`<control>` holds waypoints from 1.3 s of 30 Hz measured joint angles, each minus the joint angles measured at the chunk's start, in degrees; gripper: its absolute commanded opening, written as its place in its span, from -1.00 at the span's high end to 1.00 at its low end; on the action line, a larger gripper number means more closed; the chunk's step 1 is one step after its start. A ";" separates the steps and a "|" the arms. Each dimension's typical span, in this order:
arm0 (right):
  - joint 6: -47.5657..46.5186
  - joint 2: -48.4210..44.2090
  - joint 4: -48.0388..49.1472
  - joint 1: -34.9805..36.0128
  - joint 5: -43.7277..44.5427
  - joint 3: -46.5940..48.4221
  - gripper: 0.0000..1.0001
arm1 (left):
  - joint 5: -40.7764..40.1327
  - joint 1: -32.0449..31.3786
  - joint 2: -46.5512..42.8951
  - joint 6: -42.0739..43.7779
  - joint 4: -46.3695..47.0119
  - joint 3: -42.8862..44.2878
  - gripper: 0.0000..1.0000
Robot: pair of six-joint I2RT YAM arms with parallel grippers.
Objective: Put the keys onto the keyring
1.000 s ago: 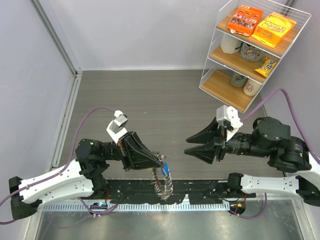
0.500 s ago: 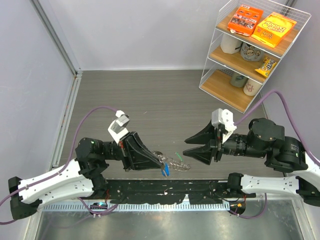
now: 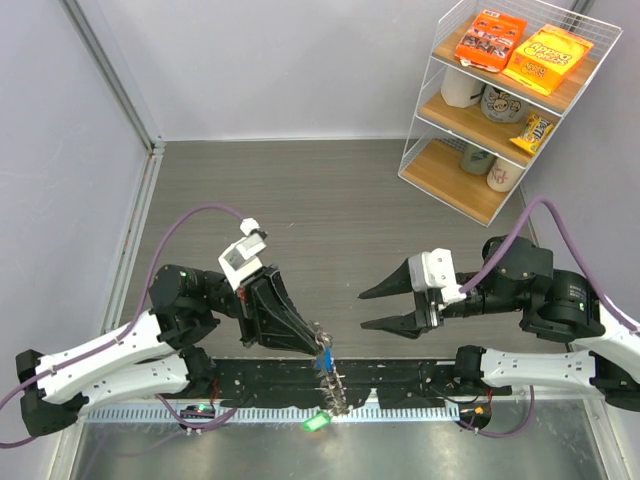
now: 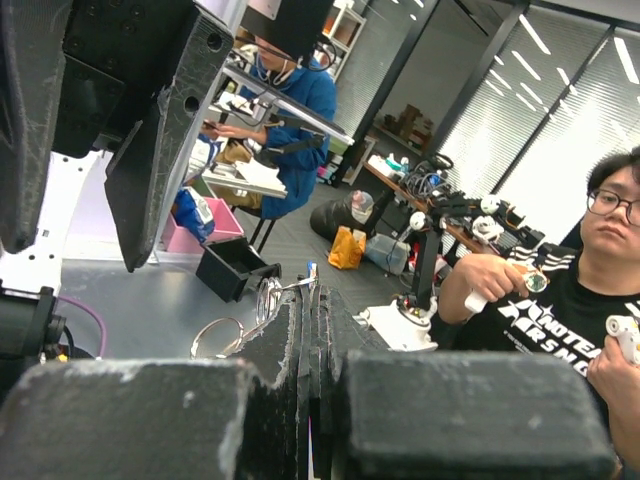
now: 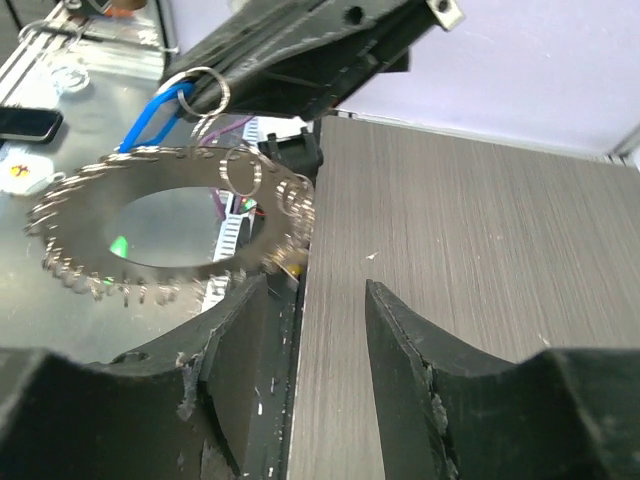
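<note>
My left gripper [image 3: 314, 343] is shut on the keyring [image 3: 331, 385], which hangs down from its fingertips over the black rail at the table's front. The ring is fringed with many small silvery keys, and a blue tag [image 3: 323, 358] sits by the grip. In the right wrist view the keyring [image 5: 170, 225] is a bristly disc beside the blue tag [image 5: 155, 120], under the left fingers [image 5: 300, 50]. A green-headed key [image 3: 317, 422] hangs from the low end of the keyring. My right gripper [image 3: 368, 309] is open and empty, right of the ring. In the left wrist view small split rings [image 4: 215, 337] stick out beside my shut left gripper [image 4: 312, 300].
A wire shelf [image 3: 500, 110] with snack boxes, cups and a yellow packet stands at the back right. A black rail [image 3: 400, 385] and a white toothed strip [image 3: 150, 410] run along the near edge, with a metal sheet [image 3: 480, 455] in front. Grey walls close the left and back.
The keyring swung out sideways towards the right gripper, then dropped back to hang down. A green-headed key now hangs from the low end of the keyring. The right gripper moved lower and left.
</note>
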 measured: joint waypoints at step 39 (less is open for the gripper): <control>-2.56 4.17 9.16 17.03 8.17 -0.39 0.11 | 2.47 0.17 5.09 0.02 -1.36 5.07 1.00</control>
